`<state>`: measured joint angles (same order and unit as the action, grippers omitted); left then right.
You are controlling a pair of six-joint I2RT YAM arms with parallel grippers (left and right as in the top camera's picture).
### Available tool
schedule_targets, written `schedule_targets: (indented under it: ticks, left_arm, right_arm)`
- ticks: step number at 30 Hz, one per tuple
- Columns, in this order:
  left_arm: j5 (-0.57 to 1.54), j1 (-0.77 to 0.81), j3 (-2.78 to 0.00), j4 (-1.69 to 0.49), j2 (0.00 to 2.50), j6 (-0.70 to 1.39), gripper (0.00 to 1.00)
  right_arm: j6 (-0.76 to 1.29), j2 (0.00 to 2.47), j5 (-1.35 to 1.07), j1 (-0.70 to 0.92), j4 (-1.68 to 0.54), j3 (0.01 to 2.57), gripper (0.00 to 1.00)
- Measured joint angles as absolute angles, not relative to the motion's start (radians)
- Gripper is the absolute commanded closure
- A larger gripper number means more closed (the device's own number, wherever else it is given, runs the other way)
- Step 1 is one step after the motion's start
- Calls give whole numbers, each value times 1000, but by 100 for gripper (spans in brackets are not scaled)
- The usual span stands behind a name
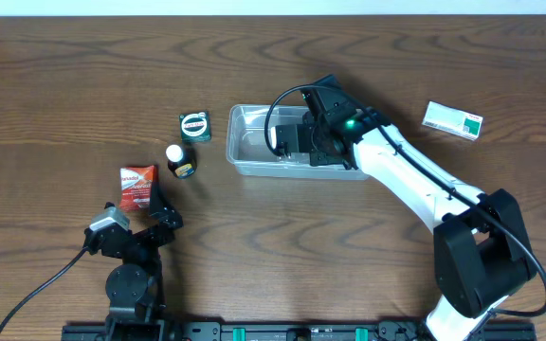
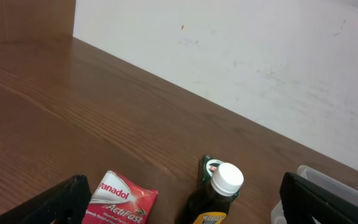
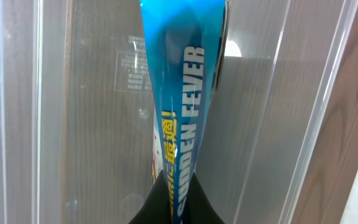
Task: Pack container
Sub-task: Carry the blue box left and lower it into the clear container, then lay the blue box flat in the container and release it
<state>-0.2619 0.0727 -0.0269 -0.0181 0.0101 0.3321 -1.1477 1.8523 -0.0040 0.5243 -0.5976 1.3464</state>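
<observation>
Closest to the lens, found a blue packet lettered SUDDEN FEVER, pinched by its near end between the tightly closed tips of the right gripper and pointing away over the clear floor of the container. Placed the container, on the overhead view, at mid-table, a little toward the far side, with the right arm reaching into its right half. Could not tell packet resting on the floor from packet hanging just above it. Saw the left gripper at the near left, spread wide and holding nothing, with a red Panadol box and a dark bottle with a white cap just ahead of it. Spotted a green box with a round mark left of the container, just beyond the bottle, and a white-and-green box well off to the far right, all four outside on the wooden table. Judged the step in hand to be setting the packet down inside. Reckoned it best to go low first, tip the wrist to lay the packet flat along the floor rather than on edge, keep clear of the walls, and only then let go. Dropped from height, might land leaning on a wall and steal room from the boxes and bottle. Advised a straight lift afterwards, to avoid catching the rim.
</observation>
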Motion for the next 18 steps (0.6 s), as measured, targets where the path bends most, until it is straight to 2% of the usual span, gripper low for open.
schedule_targets:
  ticks: [18]
  left_arm:
    - [-262, 73, -27, -18, 10, 332, 2]
  right_arm:
    - [-1147, 1852, -12, 467, -588, 1319, 99]
